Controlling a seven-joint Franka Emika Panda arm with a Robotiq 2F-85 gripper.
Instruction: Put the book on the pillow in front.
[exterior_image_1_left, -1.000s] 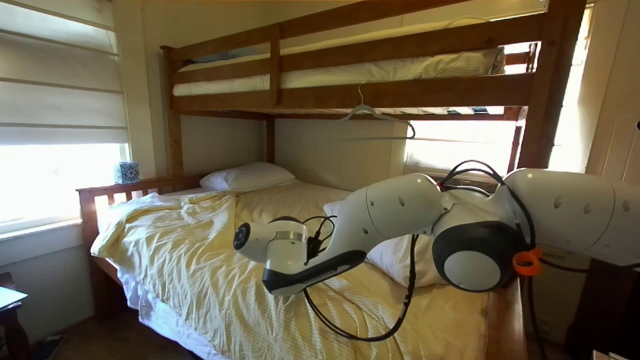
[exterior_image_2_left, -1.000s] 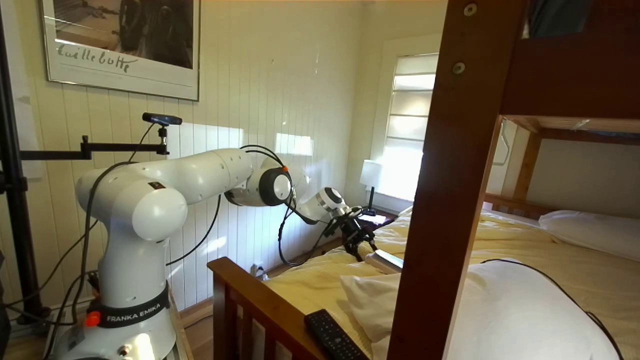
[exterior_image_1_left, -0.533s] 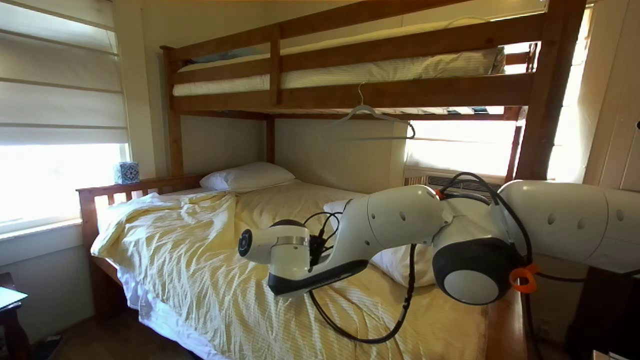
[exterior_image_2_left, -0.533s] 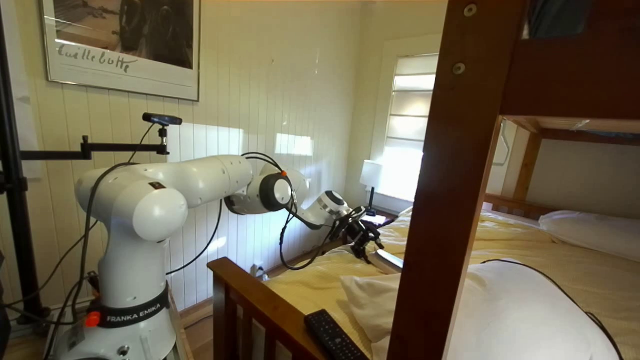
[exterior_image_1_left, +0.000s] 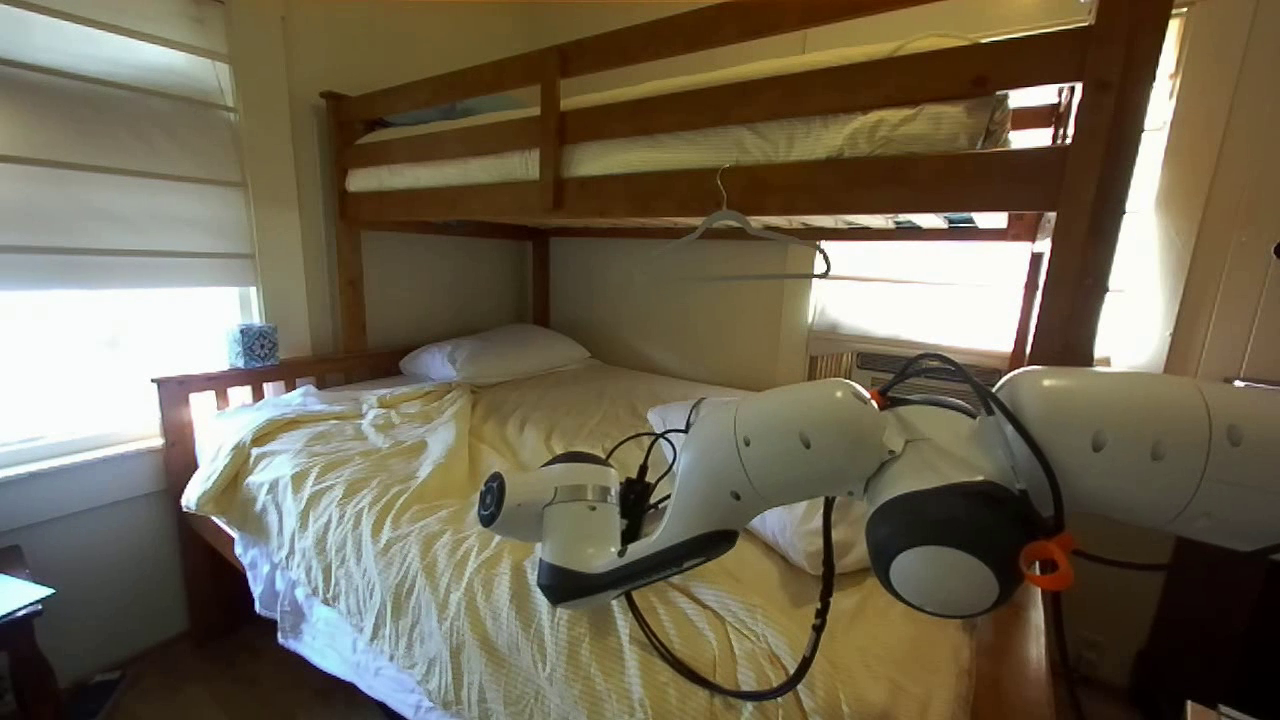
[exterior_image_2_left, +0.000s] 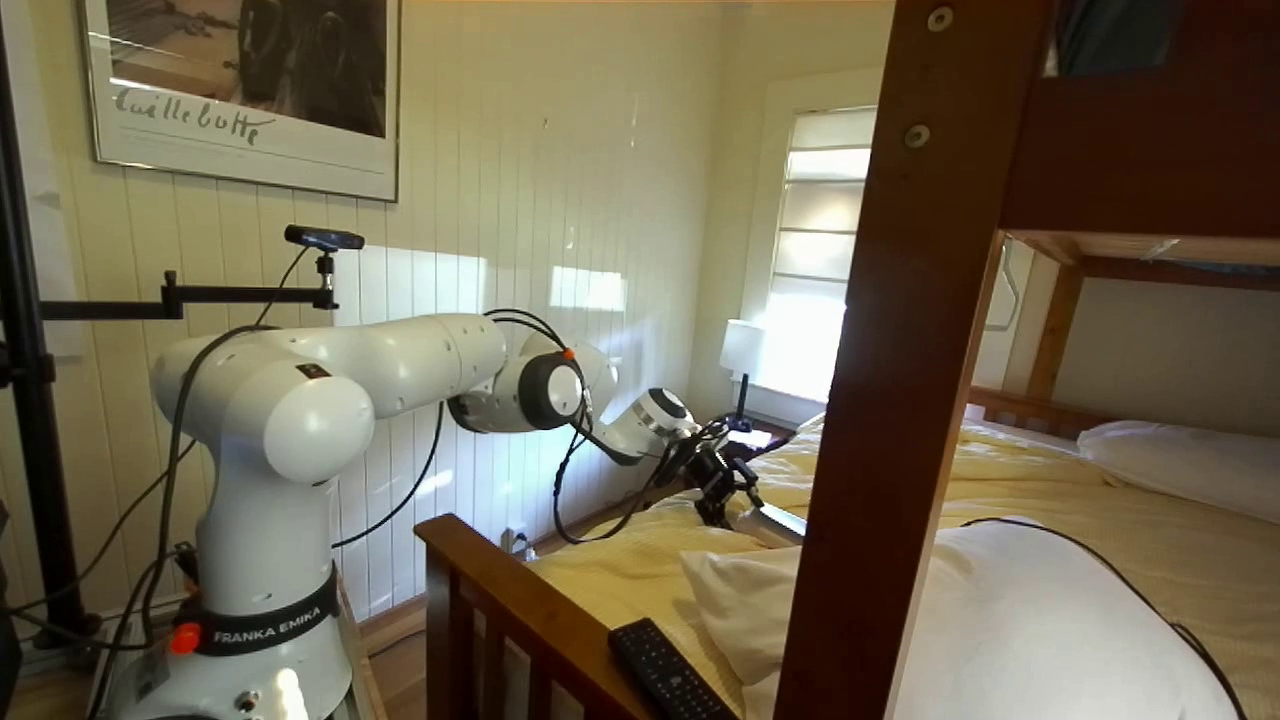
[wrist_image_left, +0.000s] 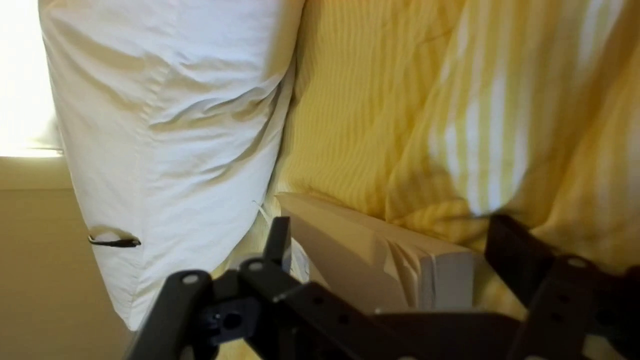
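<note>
The book, with a pale cover and white page edges, rests on the yellow bedding, partly hidden behind the gripper in the wrist view. My gripper is open, one finger overlapping the book's left side and the other standing off past its right end. Whether either finger touches it I cannot tell. In an exterior view the gripper is low at the near end of the book; the arm hides both elsewhere. The large white pillow lies just left of the book, also seen behind the post as a plump pillow.
A wooden bed post and footboard rail stand near the arm, with a black remote on the rail. A flatter white pillow lies at the far end. Above hangs a clothes hanger from the upper bunk.
The arm has shifted slightly, keeping the gripper at about the same height beside the book. The jaws look unchanged.
</note>
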